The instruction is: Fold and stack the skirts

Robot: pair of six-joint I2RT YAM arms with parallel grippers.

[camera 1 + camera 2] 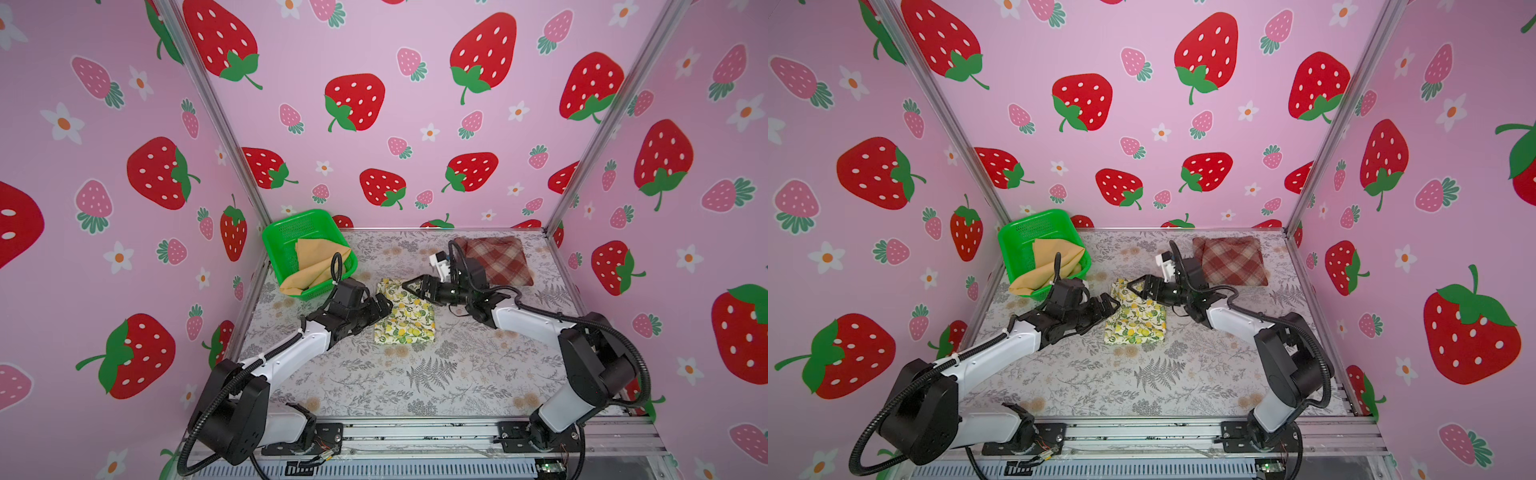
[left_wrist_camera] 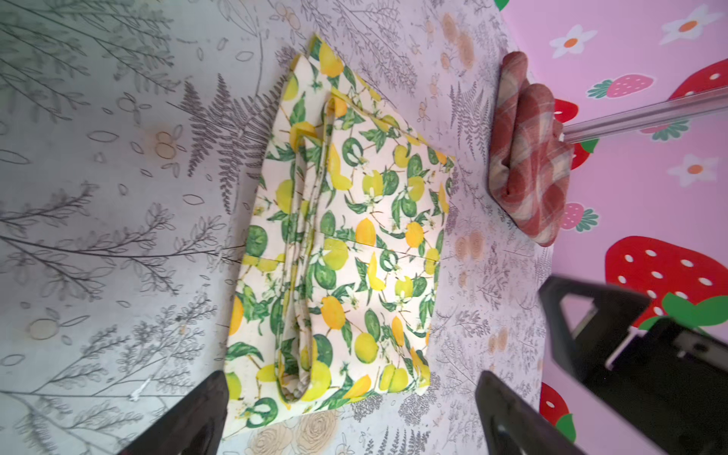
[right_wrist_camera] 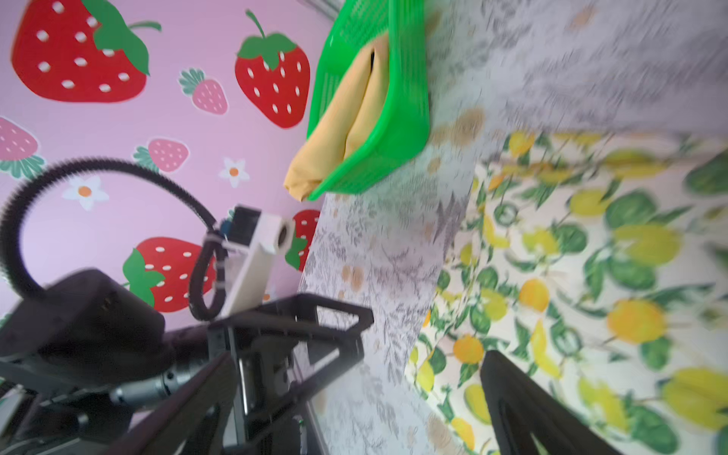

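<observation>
Folded lemon skirt (image 1: 405,318) between left gripper (image 1: 383,305) and right gripper (image 1: 412,289); both spread wide, empty.

You see only part of the mustard skirt (image 1: 316,257) at 11 o'clock; the green basket (image 1: 286,227) hides the rest. The right arm (image 1: 467,277) covers the plaid skirt's (image 1: 503,257) 8 o'clock corner. Blur smears your right wrist view, which crops the lemon skirt (image 3: 591,275).

We tag this a robot lab cell: strawberry-print panels (image 1: 395,124) on metal posts (image 1: 222,124) around the desk (image 1: 415,374), arms (image 1: 291,349) bolted to the near rail (image 1: 415,432).
</observation>
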